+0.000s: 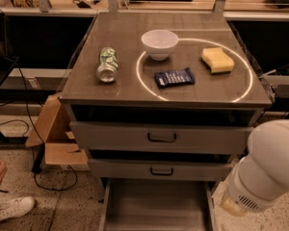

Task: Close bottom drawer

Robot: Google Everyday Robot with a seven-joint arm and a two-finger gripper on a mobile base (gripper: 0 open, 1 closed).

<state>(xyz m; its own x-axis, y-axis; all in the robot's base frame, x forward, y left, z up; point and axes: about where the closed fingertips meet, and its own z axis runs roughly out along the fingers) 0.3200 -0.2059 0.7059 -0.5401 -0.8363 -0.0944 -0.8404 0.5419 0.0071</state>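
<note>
The bottom drawer (156,208) is pulled out, low at the front of the cabinet. Its flat grey inside shows. I cannot make out the jaws, so I cannot tell if they are open or shut. The white arm (267,170) shows, just right of the drawer. Above it sit the middle drawer (159,170) and the top drawer (159,137), each with a dark handle. On the table (120,88), far from the arm, lie a can (107,65) on its side, a white bowl (160,44), a blue packet (174,77) and a yellow sponge (216,60). A box (53,134) stands on the floor at the left.
</note>
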